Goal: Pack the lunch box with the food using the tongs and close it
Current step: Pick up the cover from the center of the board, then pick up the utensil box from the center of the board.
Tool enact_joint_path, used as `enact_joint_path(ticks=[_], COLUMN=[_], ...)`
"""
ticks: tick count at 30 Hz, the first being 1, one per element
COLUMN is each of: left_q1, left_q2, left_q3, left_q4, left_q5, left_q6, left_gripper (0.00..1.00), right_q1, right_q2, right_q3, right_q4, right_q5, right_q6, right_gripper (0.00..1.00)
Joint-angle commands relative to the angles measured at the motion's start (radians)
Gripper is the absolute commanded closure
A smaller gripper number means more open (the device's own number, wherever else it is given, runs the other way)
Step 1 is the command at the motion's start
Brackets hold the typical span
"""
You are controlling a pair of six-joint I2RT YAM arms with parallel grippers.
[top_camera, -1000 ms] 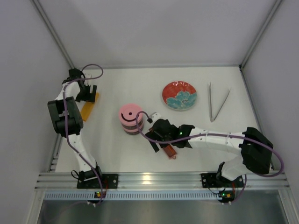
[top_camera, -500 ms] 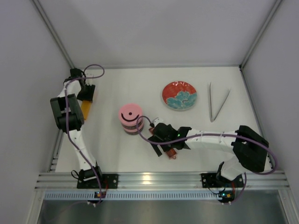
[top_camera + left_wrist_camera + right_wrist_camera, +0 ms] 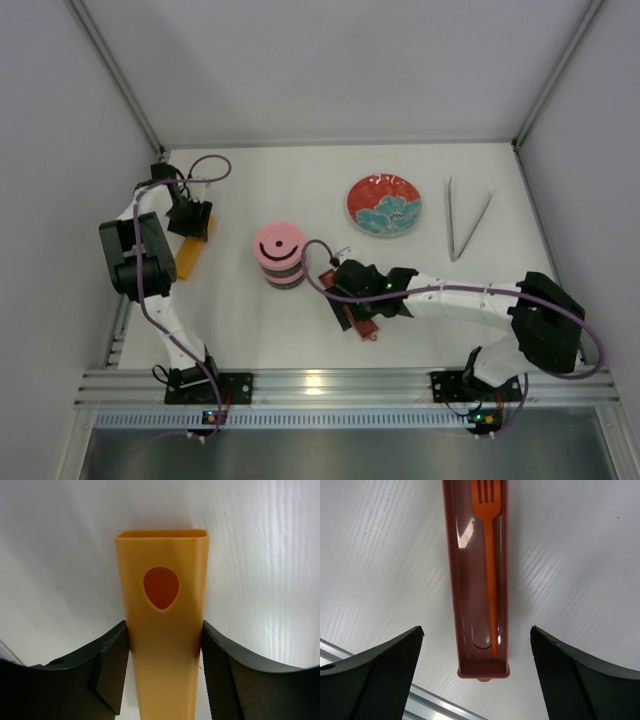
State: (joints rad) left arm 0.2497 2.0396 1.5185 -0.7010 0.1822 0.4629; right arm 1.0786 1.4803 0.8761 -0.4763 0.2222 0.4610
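At far left, left tool (image 3: 164, 652) pinches orange bar (image 3: 162, 550).

The table (image 3: 250, 320) was white. The lunch box (image 3: 279, 243) had a pink lid, a black curved handle and pink tins with dark bands. The plate (image 3: 384, 205) was red with a blue-green flower pattern. The tongs (image 3: 451, 220) were silver. The flat bar (image 3: 162, 645) was yellow-orange with a darker orange oval. The tray (image 3: 462, 590) was dark red, and the fork (image 3: 490, 555) was bright orange. The left pincer (image 3: 164, 630) and right pincer (image 3: 476, 629) were black.
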Motion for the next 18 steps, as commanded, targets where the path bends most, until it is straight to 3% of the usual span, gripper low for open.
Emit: enact_joint_path(ticks=[1,6,8,12,18], left_q1=[-0.001,0.005,0.019,0.025,0.025], left_q2=[-0.155,-0.266,-0.307,-0.383,-0.531], left_q3=[-0.069,-0.152,-0.165,-0.173,-0.139], left_q4=[-0.063,-0.097,-0.132,-0.181,-0.206], left_q5=[0.074,0.063,0.082,0.105,0.192], left_q6=[0.088,0.122,0.115,0.12,0.167], left_gripper=[0.91,0.92,0.92,0.91,0.91], right_q1=[-0.011,-0.017,-0.025,-0.025,-0.026], right_q2=[-0.081,-0.149,-0.179,-0.265,-0.363], right_q3=[0.116,0.185,0.167,0.072,-0.09], right_q4=[-0.132,-0.307,-0.36,-0.377,-0.282], right_q5=[0.072,0.163,0.169,0.169,0.106], right_q6=[0.083,0.318,0.452,0.616,0.863], right_gripper=[0.13,0.21,0.32,0.54,0.62])
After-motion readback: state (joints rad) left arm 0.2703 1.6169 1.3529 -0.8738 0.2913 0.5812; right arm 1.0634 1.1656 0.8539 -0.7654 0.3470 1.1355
